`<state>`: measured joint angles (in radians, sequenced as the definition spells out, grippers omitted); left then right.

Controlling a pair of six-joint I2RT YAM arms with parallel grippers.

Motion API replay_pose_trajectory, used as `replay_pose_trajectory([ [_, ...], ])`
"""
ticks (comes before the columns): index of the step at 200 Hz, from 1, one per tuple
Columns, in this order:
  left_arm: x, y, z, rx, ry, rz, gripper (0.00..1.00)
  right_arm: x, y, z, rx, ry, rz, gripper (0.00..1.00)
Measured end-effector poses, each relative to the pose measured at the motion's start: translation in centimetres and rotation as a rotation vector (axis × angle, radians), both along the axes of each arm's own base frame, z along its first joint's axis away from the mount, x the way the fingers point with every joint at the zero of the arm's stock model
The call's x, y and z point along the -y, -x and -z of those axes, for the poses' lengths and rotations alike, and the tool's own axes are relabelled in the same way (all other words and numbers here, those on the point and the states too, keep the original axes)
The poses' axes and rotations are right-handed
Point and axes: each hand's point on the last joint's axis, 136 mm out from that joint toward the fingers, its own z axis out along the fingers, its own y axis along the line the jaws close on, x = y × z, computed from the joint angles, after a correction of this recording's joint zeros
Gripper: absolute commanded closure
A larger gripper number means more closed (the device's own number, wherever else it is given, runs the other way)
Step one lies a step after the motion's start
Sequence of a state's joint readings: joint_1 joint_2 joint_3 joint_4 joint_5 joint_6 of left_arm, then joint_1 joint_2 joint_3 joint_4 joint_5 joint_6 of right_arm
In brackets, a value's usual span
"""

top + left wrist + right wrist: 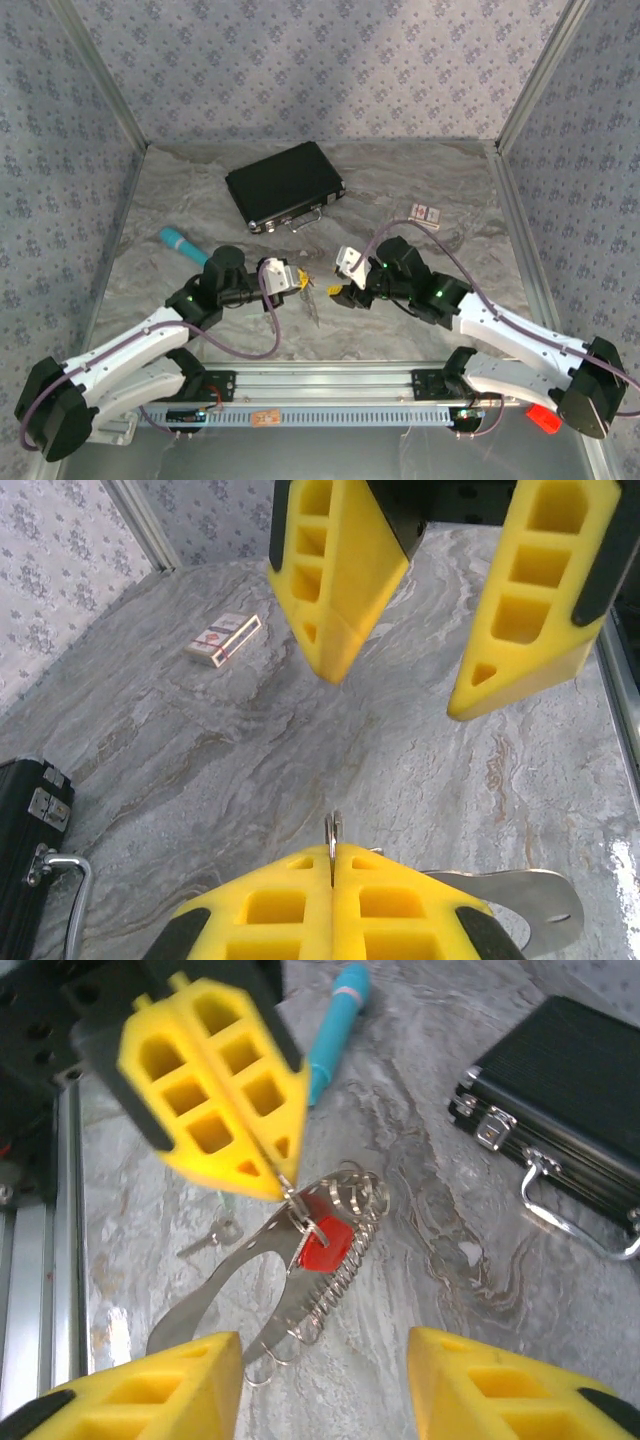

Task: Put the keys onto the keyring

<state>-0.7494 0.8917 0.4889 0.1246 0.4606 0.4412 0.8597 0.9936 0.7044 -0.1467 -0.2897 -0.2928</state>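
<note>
Left tool (284, 1182) pinches the keyring (345, 1260) up off the surface (450, 1210) by the middle of its near edge, red-headed key (325, 1245) dangling with it, my right tool (400, 685) spread wide just opposite: threading step, I reckon, and next I need a fine pinch on what the left tool holds up.

The left arm's yellow-fingered gripper (303, 284) pinches the thin grey metal keyring (340, 1278), facing the right arm's yellow-fingered gripper (338, 292), fingers spread.

Rear overhead camera overlooks the table (410, 180); close wrist cameras face each other, sharing the case (560, 1080).
</note>
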Motion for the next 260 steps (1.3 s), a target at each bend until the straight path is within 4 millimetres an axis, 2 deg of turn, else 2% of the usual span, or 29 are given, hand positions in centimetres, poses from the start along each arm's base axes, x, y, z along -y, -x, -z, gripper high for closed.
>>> replay_pose_trajectory([
  [53,0.2,0.7,-0.3,0.01,0.014,0.04,1.0,-1.3,0.1,2.5,0.014,0.07,-0.101,0.64],
  [113,0.5,1.5,-0.2,-0.001,0.019,0.079,1.0,-2.3,0.1,1.8,0.034,0.034,-0.14,0.72],
  [147,0.6,1.7,-0.2,-0.001,0.02,0.086,1.0,-2.7,0.3,1.4,0.037,0.026,-0.17,0.82],
  [207,0.7,1.8,-0.3,-0.006,0.024,0.093,1.0,-2.9,0.5,1.8,0.03,0.036,-0.194,0.94],
  [234,0.7,1.9,-0.3,-0.014,0.027,0.096,1.0,-3.0,0.6,1.9,0.023,0.037,-0.2,0.93],
  [260,0.8,2.0,-0.4,-0.024,0.036,0.101,1.0,-3.0,0.6,1.9,0.018,0.033,-0.201,0.81],
])
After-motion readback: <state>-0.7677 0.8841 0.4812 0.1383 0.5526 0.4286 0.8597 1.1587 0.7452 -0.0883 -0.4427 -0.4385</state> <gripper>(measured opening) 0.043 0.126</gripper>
